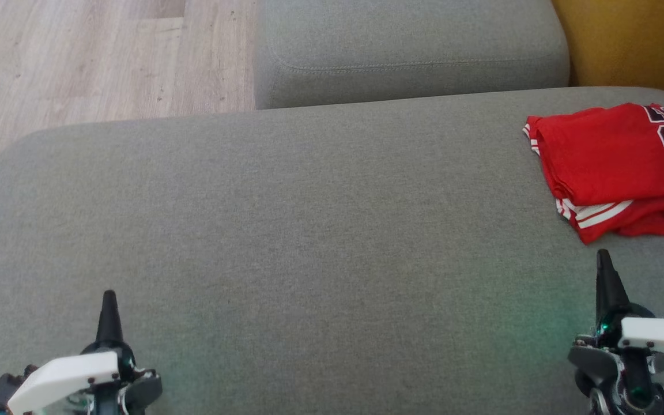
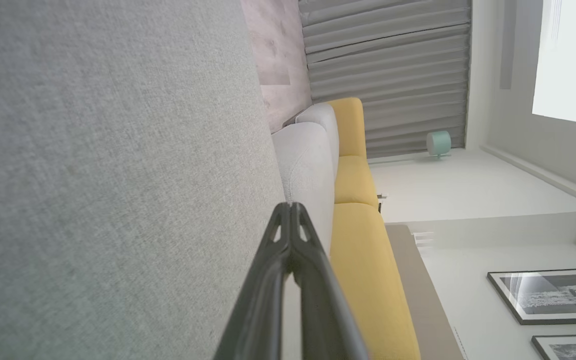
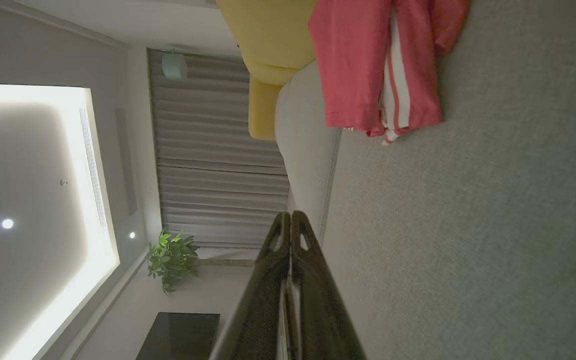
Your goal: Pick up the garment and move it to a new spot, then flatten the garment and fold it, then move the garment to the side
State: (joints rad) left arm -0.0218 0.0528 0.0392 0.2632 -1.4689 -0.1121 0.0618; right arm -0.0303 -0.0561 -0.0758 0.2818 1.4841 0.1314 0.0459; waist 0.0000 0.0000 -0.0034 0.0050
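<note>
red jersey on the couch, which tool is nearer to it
Right. The right tool is just short of the red jersey, apart from it; the left tool is far across the grey cushion.

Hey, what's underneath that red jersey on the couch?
The red jersey lies folded on the grey seat cushion. A white-striped layer peeks out below its top fold; anything else beneath is covered.

Home living room, grey sofa (image 1: 309, 230), curtains (image 2: 388, 75), framed pictures (image 2: 550, 295), potted plant (image 3: 170, 257)
</note>
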